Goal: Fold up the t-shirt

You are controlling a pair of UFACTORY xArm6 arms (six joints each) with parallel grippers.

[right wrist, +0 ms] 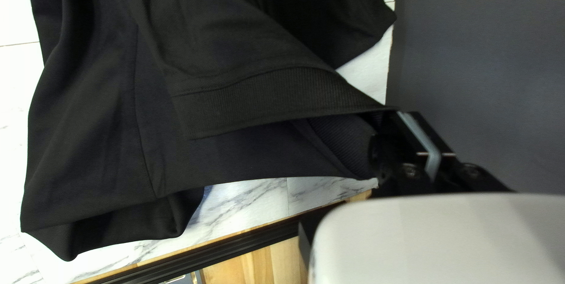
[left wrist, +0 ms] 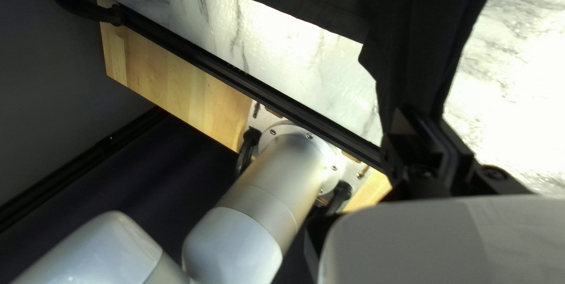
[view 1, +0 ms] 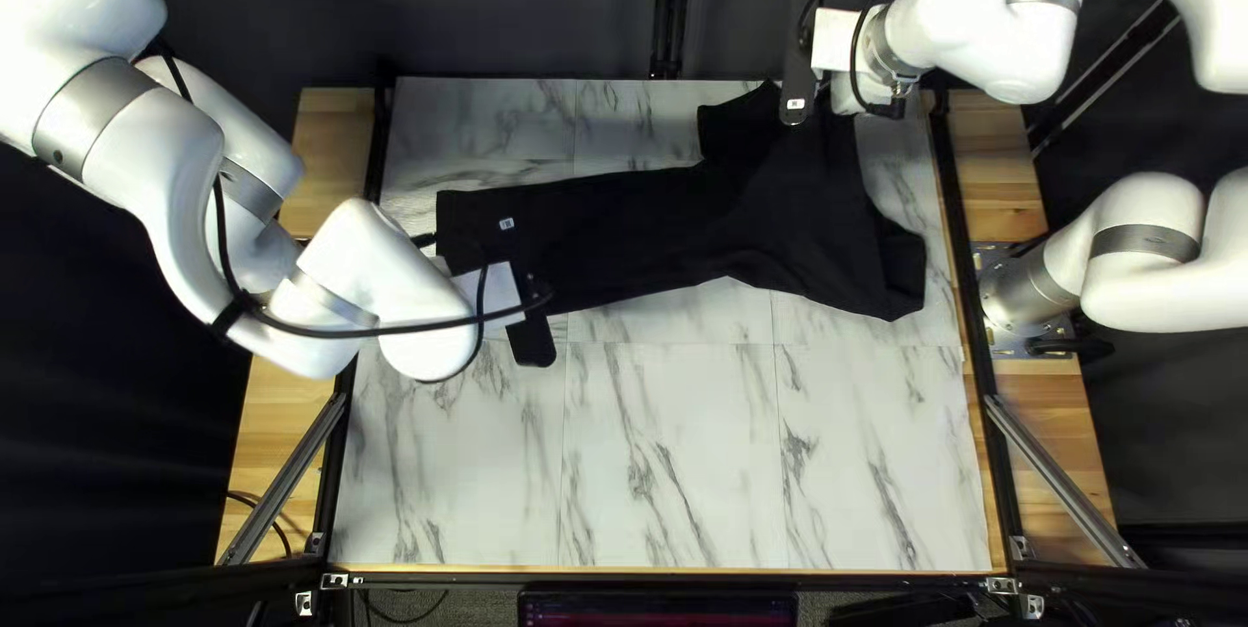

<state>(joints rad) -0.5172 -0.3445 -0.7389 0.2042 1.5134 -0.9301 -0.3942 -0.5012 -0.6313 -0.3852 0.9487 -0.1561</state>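
Pinched the t-shirt [view 1: 650, 237] in left gripper [left wrist: 421, 118] and right gripper [right wrist: 395, 119]; risked skewing the fold by pulling unevenly towards the bench's [view 1: 663, 445] far edge.

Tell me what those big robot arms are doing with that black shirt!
The two robot arms are handling the black shirt together, and the job is to fold it. The left pincer is shut on cloth at one end, and the right pincer is pinching the ribbed edge at the other. The shirt stretches across the marble-patterned table, a bit rumpled. It isn't a neat folded bundle yet.
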